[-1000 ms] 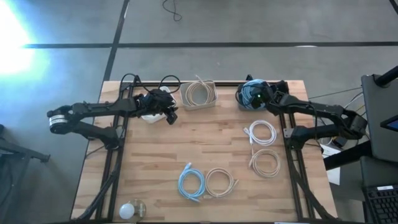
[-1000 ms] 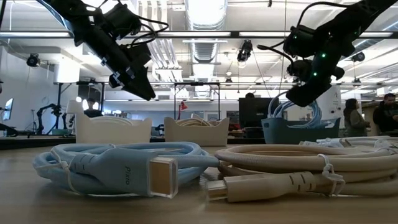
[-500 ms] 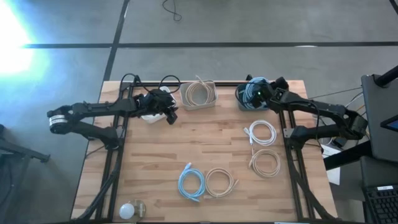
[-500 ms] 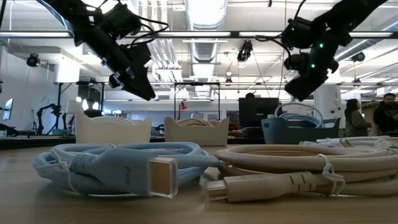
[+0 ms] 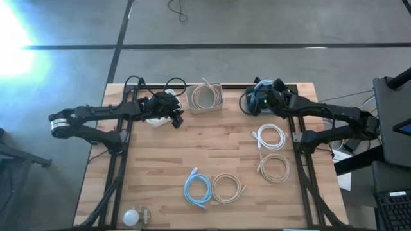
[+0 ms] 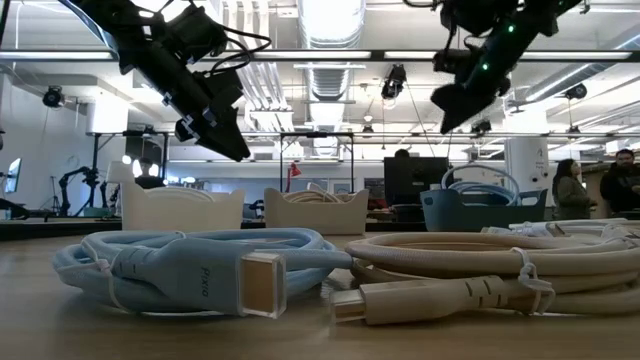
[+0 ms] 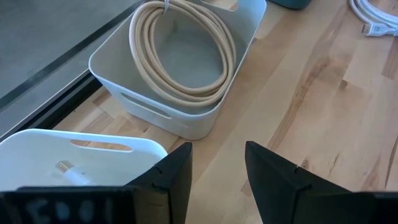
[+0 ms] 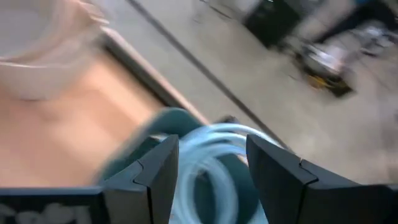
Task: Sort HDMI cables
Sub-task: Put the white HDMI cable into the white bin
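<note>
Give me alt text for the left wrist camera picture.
A beige HDMI cable lies coiled inside a white bin on the wooden table, seen past the open left gripper. A second white bin sits nearer.

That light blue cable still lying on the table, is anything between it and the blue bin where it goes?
Nothing visible blocks it. The light blue cable lies at the near edge beside a beige coil; bare wood leads to the blue bin.

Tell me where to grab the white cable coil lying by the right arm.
Grip the white coil across its bundled loop on the far side from its connector end, coming straight down. It lies flat, so the loop offers the jaws a narrow band with open table around.
</note>
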